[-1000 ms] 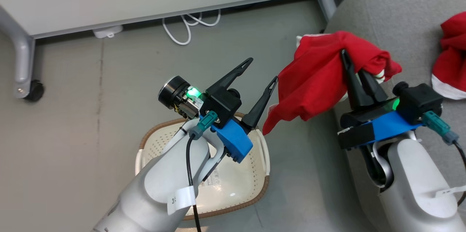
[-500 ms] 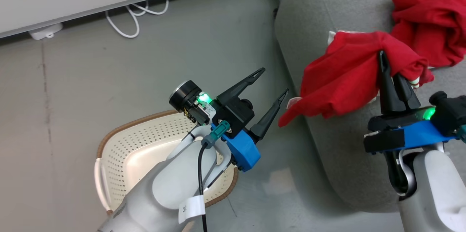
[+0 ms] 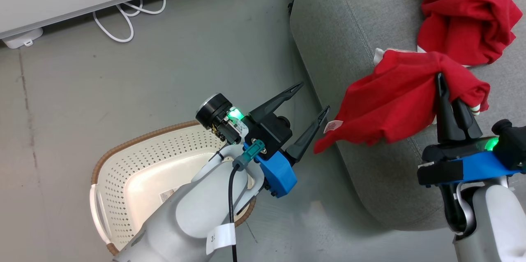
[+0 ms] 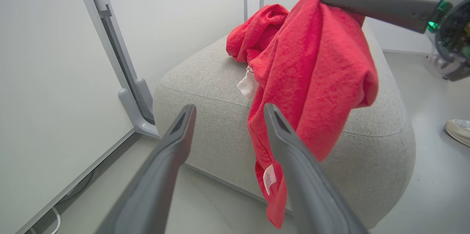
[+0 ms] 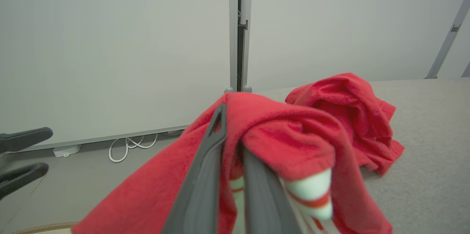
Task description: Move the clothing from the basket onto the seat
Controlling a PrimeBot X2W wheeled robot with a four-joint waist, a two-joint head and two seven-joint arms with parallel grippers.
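My right gripper (image 3: pixel 448 89) is shut on a red garment (image 3: pixel 394 101) and holds it up over the left part of the grey seat (image 3: pixel 349 27); the cloth drapes past the seat's edge. In the right wrist view the fingers (image 5: pixel 205 175) pinch the fabric (image 5: pixel 279 131), and a white striped trim hangs beside them. A second red garment (image 3: pixel 464 19) lies bunched on the seat just beyond. My left gripper (image 3: pixel 315 96) hangs open and holds nothing, over the floor between the cream basket (image 3: pixel 135 167) and the seat and just left of the cloth's hanging tip (image 4: pixel 315 61). I see no clothing in the basket.
A white cable (image 3: pixel 123 19) and a small white adapter (image 3: pixel 20 38) lie on the grey floor by the pale partition wall. A partition's metal foot (image 4: pixel 136 116) stands at the seat's far corner. A shoe (image 4: pixel 459 131) shows beyond the seat.
The head camera has swung right. My right gripper has carried the red garment further over the seat, closer to the other garment. The left gripper stays open over the floor beside the basket.
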